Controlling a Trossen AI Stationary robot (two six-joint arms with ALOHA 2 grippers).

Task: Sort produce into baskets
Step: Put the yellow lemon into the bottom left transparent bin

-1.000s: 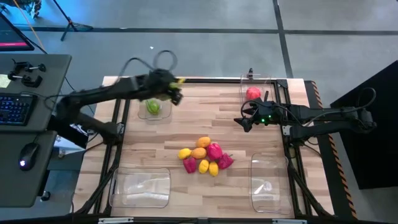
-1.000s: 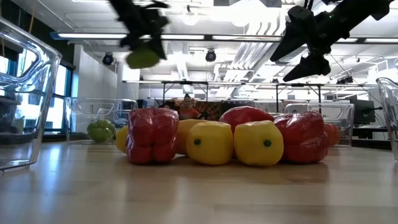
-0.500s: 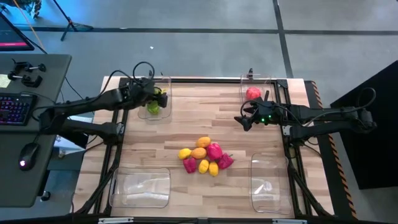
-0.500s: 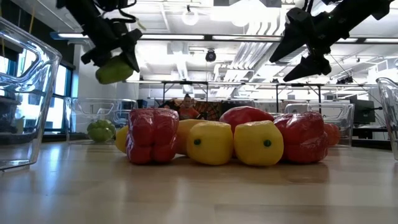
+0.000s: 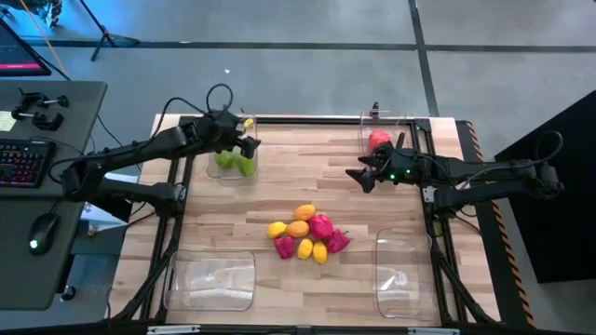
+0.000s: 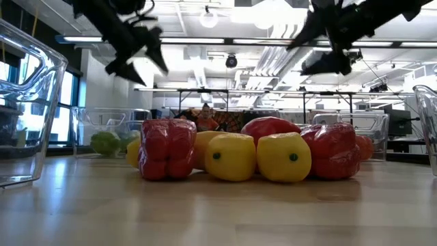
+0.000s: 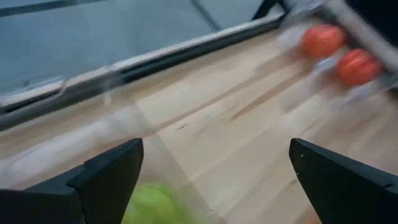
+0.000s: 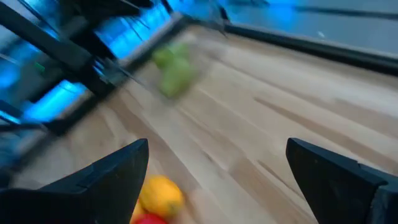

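Note:
My left gripper [image 5: 248, 145] hangs open and empty over the far-left basket [image 5: 216, 171], where two green produce pieces [image 5: 223, 159] [image 5: 245, 165] lie on the floor; one shows below the fingers in the left wrist view [image 7: 152, 205]. My right gripper [image 5: 358, 177] is open and empty above the table, in front of the far-right basket [image 5: 410, 126], which holds red produce [image 5: 378, 140]. A pile of yellow, orange, red and magenta produce [image 5: 307, 234] rests on the table's middle [image 6: 232, 157].
Two clear baskets stand at the near edge, one at the left [image 5: 211, 279] and one at the right [image 5: 402, 274]. Bare wood lies between the pile and the far baskets. A black frame rail [image 5: 307, 120] runs along the far edge.
My left gripper has carried a green piece toward the table's left edge, over the far-left basket, then opened and let go. The piece has dropped in beside the other green one. My right gripper has shifted slightly and stays open.

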